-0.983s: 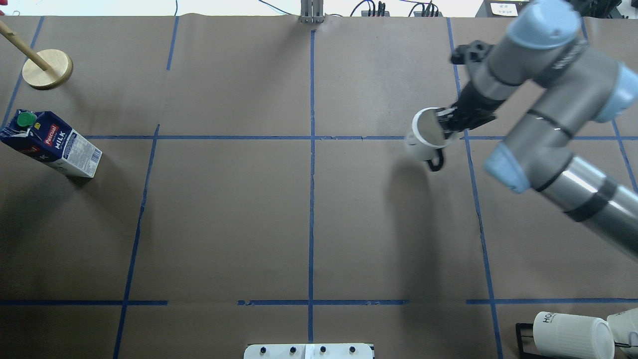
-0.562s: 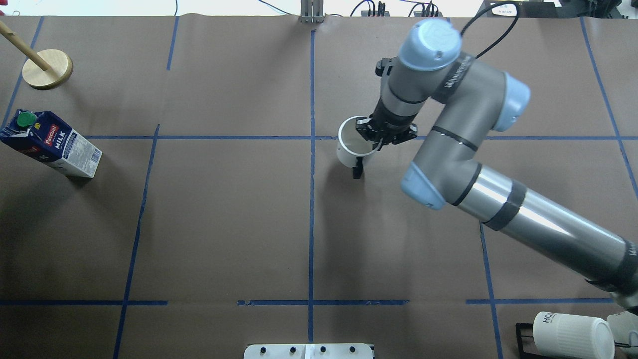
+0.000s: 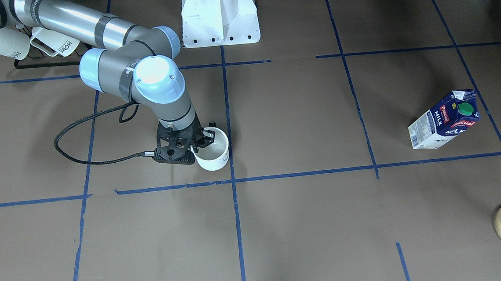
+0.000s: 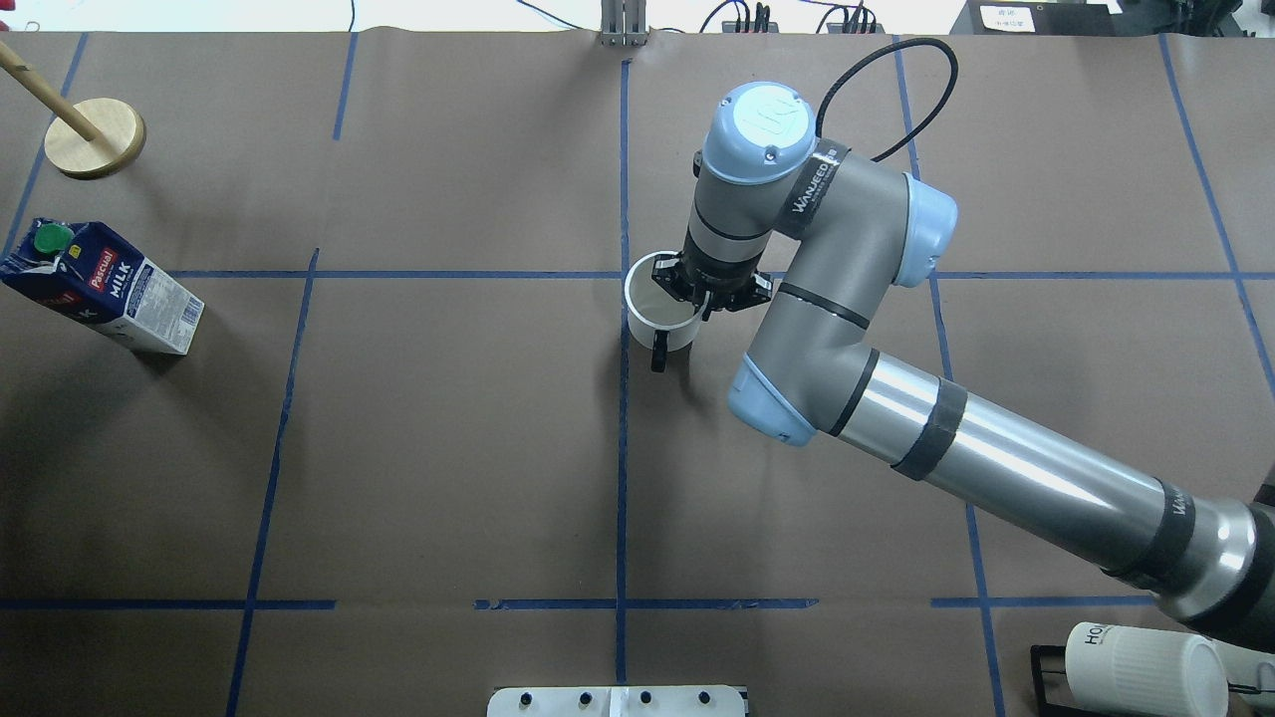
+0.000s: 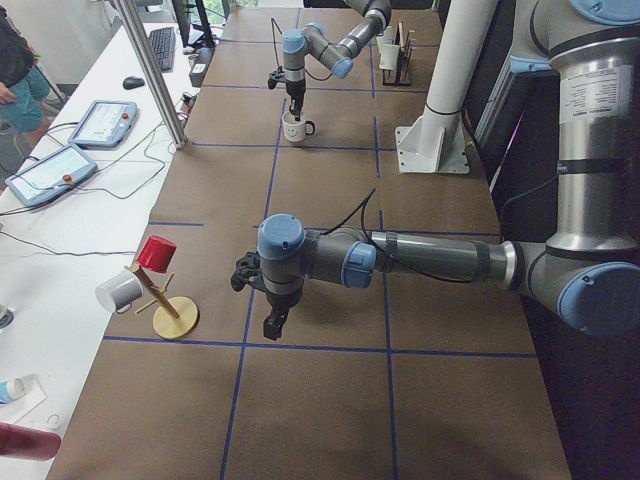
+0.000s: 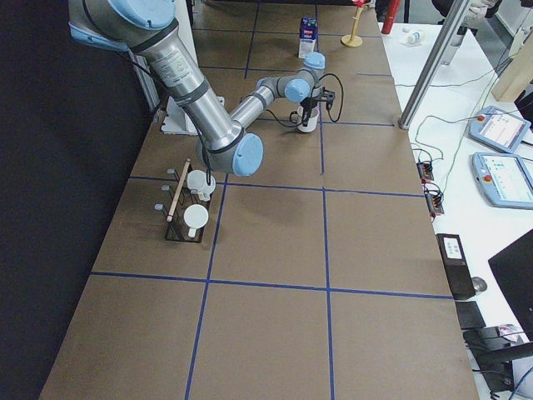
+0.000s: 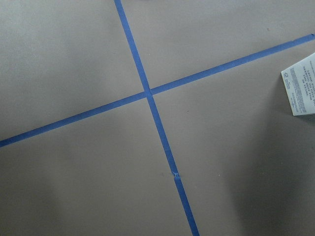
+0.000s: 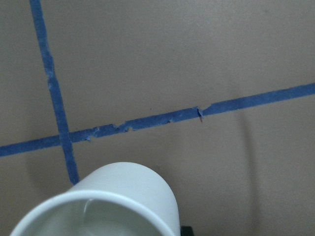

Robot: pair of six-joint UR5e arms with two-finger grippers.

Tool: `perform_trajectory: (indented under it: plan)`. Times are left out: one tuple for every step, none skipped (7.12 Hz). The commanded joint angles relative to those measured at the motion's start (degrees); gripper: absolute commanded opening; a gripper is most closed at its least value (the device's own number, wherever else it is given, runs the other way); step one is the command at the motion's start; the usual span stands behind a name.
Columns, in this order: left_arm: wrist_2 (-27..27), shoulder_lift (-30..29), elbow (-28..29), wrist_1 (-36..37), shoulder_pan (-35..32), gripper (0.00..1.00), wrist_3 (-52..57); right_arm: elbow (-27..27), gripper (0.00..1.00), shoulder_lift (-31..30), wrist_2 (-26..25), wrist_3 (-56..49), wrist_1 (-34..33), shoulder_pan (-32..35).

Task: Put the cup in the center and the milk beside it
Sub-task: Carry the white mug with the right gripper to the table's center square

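Just beside the center [image 4: 623, 274], the right gripper [image 4: 700, 297] is pinching the cup [image 4: 655, 307] by one side of its rim, risking a tilted, off-cross release; the milk [image 4: 105, 289] is standing well apart.

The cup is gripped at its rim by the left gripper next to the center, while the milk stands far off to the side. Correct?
No: it is the right gripper that grips the cup at its rim, as the overhead exterior view shows. The rest holds: the cup is next to the center, and the milk stands far off to the side.
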Motion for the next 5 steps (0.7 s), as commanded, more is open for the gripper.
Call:
perform_trajectory:
  plan:
    - [-0.1,0.0,0.0,0.0,0.0,1.00,0.0,-1.7,0.02,1.1,-0.3,0.1,0.1,-0.2]
    - [-0.1,0.0,0.0,0.0,0.0,1.00,0.0,-2.7,0.05,1.3,-1.0,0.0,0.4,-0.5]
    - [-0.1,0.0,0.0,0.0,0.0,1.00,0.0,-2.7,0.31,1.2,-1.2,0.0,0.4,-0.5]
    - [-0.1,-0.1,0.0,0.0,0.0,1.00,0.0,-2.6,0.96,1.2,-1.3,0.1,0.4,-0.6]
    - [-0.2,0.0,0.0,0.0,0.0,1.00,0.0,-2.6,1.00,1.4,-1.6,-0.3,0.4,-0.6]
